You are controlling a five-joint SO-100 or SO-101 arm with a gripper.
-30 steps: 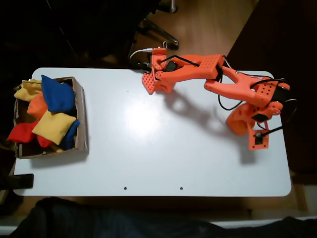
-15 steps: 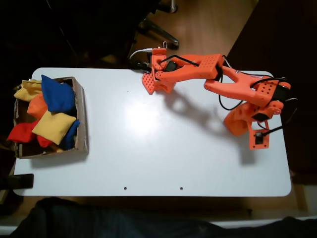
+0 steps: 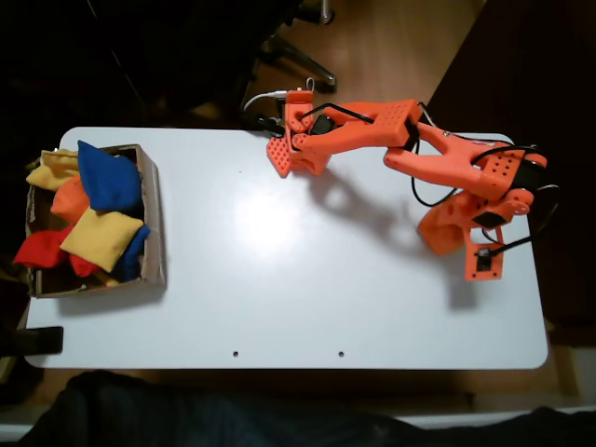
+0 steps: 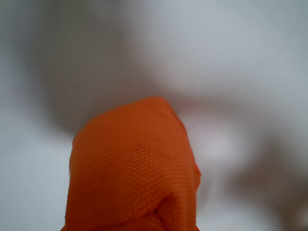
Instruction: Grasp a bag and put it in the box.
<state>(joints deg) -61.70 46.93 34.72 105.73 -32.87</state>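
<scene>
The bright orange plastic robot arm (image 3: pixel 400 140) is built from perforated, angular printed segments, with thin black cables (image 3: pixel 424 191) looped along its joints.

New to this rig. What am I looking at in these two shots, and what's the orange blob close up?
The fixed view looks straight down on a white table. The orange machine is a small robot arm; its tool is over the table's right end. At the left of that view stands a brown cardboard box heaped with yellow, blue, red and orange beanbags. The wrist view comes from a camera riding on the arm: the blob is an orange cloth bag right before the lens, apparently held in the tool, with the blurred table behind.
</scene>
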